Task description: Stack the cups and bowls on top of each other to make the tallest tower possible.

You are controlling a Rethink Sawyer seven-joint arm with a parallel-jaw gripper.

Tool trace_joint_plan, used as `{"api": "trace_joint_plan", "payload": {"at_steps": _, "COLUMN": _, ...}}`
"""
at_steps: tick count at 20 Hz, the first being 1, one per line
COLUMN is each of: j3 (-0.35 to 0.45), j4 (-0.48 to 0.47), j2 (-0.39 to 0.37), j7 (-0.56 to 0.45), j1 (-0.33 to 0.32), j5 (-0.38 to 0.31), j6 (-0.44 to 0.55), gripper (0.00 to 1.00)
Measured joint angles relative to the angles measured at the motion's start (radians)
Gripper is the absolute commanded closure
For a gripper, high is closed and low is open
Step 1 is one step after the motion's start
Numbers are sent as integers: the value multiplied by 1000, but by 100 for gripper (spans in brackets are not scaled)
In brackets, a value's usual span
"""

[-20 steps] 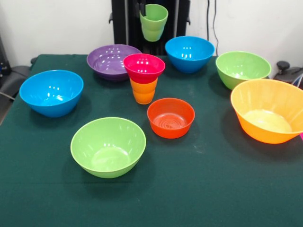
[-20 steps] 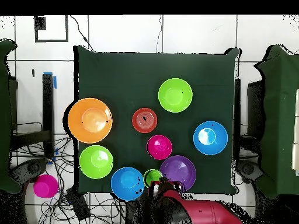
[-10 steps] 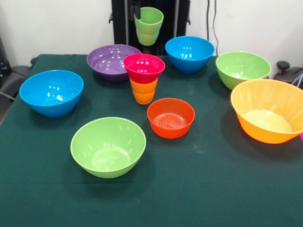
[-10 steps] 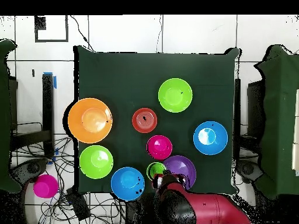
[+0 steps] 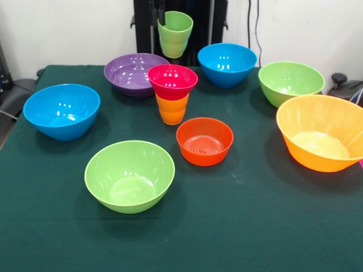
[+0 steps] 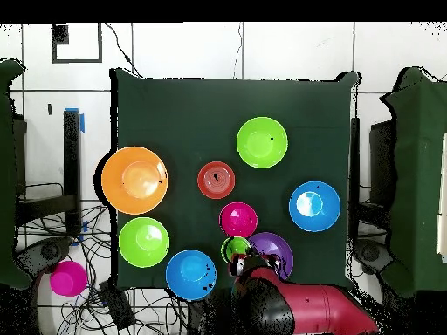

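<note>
From the front, the green cup point(image 5: 174, 33) hangs in the air above the table point(image 5: 238, 226), upright with a slight tilt, the gripper point(image 5: 159, 16) pinching its rim at the picture's left side. The magenta bowl point(image 5: 173, 81) sits on the orange cup point(image 5: 172, 108), and this short stack serves as landmark: the purple bowl point(image 5: 133, 72) lies just behind and left of it, one blue bowl point(image 5: 227, 63) behind and right, the other blue bowl point(image 5: 61, 110) well to its left, the orange-red bowl point(image 5: 205, 140) just in front and right, one green bowl point(image 5: 130, 175) in front and left, the other green bowl point(image 5: 290, 82) far right, the big orange bowl point(image 5: 321, 132) at the right edge. From overhead, the green cup point(image 6: 234, 249) shows just below the magenta bowl point(image 6: 238, 219), overlapping the purple bowl's point(image 6: 272, 247) edge, with the red arm point(image 6: 306, 310) reaching in from below and the gripper point(image 6: 244, 262) at the cup's lower rim
</note>
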Motion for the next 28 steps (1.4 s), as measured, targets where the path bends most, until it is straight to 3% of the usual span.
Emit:
{"api": "trace_joint_plan", "payload": {"at_steps": 15, "j3": -14, "j4": 0, "j2": 20, "j7": 0, "j1": 54, "j5": 0, "j6": -9, "gripper": 100}}
{"api": "trace_joint_plan", "payload": {"at_steps": 28, "j3": -55, "j4": -17, "j2": 90, "j7": 0, "j1": 97, "j5": 0, "j6": -62, "gripper": 100}}
